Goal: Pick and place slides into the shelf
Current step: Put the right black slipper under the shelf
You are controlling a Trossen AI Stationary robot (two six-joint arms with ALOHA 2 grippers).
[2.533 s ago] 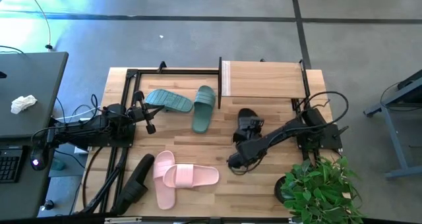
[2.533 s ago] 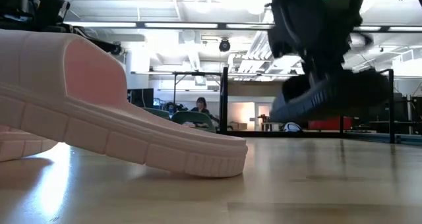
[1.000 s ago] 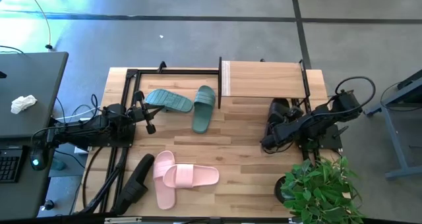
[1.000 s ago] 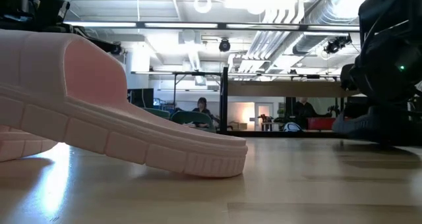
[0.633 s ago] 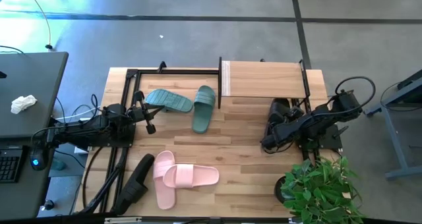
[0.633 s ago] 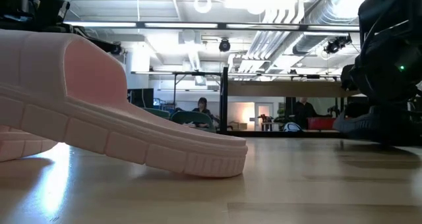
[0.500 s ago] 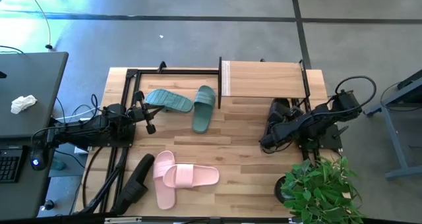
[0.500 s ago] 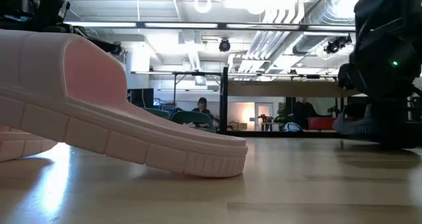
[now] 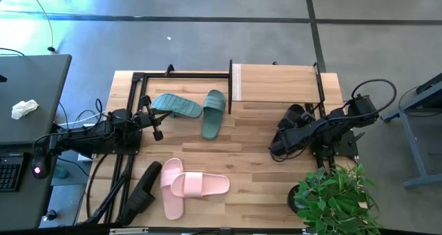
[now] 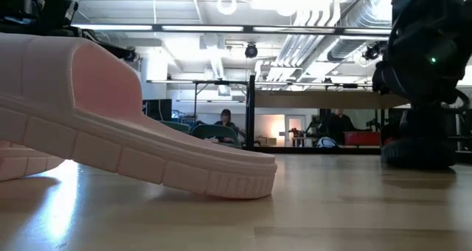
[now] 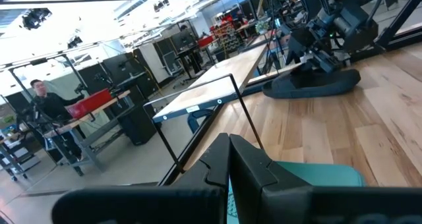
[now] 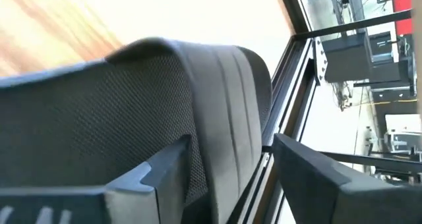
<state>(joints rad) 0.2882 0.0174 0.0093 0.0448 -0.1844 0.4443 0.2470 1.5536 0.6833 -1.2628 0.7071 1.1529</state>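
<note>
The right claw (image 9: 279,144), fingers part open, sits by a black rubber slide sandal (image 9: 293,115) lying flat on the wooden tabletop (image 9: 248,166) beside the wooden-topped shelf (image 9: 276,83), its long axis running toward that shelf.

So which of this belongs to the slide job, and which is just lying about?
Job:
- teal slides
- pink slides
- black slide near the table's front
- black slide by the shelf
- shelf
- right pincer, open

Lying about:
- bare black frame
- potted plant
- white rag
</note>
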